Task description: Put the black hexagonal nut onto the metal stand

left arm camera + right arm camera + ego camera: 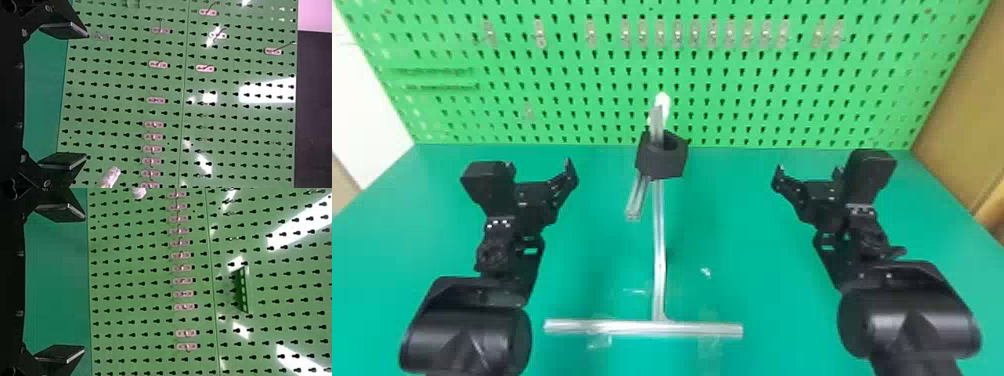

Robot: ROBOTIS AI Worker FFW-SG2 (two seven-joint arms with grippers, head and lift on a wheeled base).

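Observation:
The black hexagonal nut (660, 165) hangs around the upper bar of the metal stand (659, 240), whose end rises through the nut's hole, with a white tip above. Left of the nut, my left gripper (539, 172) stands open and apart from it. On the nut's other side is my right gripper (808, 175), likewise open and not touching it. Between the spread fingers of the left gripper (85, 96) nothing is held, in the left wrist view. The right gripper (84, 282) is also without an object in the right wrist view.
A green pegboard (582, 100) with a row of small hook plates rises behind the green table (752, 250). The stand's crosswise base bar (632, 327) lies near the front, with clear tape on it. A short metal bar (637, 200) slants forward below the nut.

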